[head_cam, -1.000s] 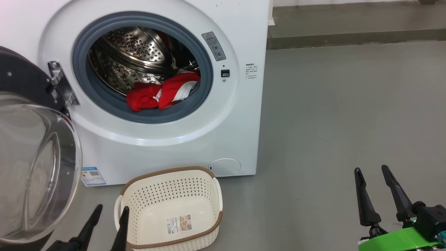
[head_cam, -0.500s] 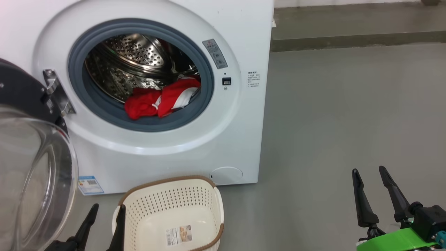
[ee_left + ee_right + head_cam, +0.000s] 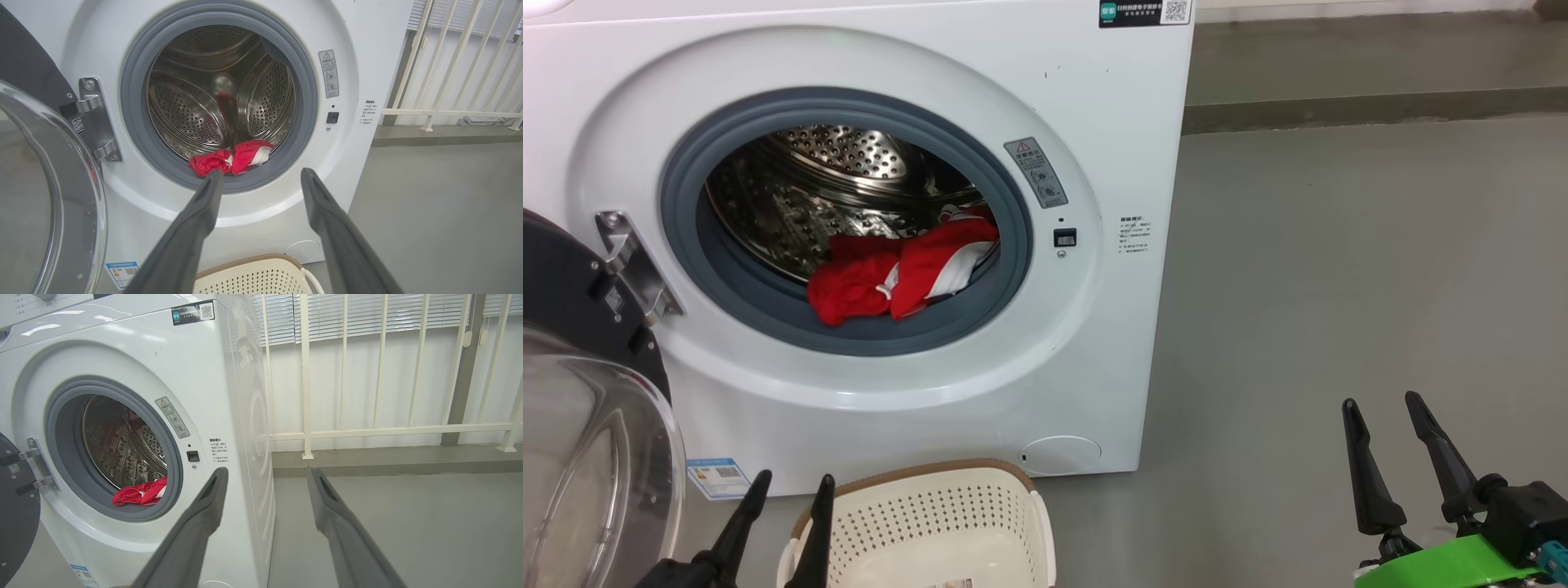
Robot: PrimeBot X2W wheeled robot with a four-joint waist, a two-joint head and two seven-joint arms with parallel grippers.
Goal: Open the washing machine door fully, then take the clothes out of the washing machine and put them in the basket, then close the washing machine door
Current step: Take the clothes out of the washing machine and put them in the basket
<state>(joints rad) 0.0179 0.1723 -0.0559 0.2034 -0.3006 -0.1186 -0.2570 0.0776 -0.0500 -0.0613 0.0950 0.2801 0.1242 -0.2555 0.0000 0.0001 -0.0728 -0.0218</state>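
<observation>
Plainly, left gripper (image 3: pixel 795 478) and right gripper (image 3: pixel 1380 400) hang spread and empty, clothes (image 3: pixel 874 282) inside the washing machine (image 3: pixel 1111 106)

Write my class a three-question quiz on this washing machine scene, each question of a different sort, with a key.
1. Where do the red clothes lie?
2. True or false: the washing machine door is shut.
3. The left gripper and right gripper are: A open and empty; B shut on the clothes; C shut on the door.
Key:
1. At the bottom front of the steel drum, by the grey seal.
2. False: it stands open on its hinge.
3. A.
</observation>
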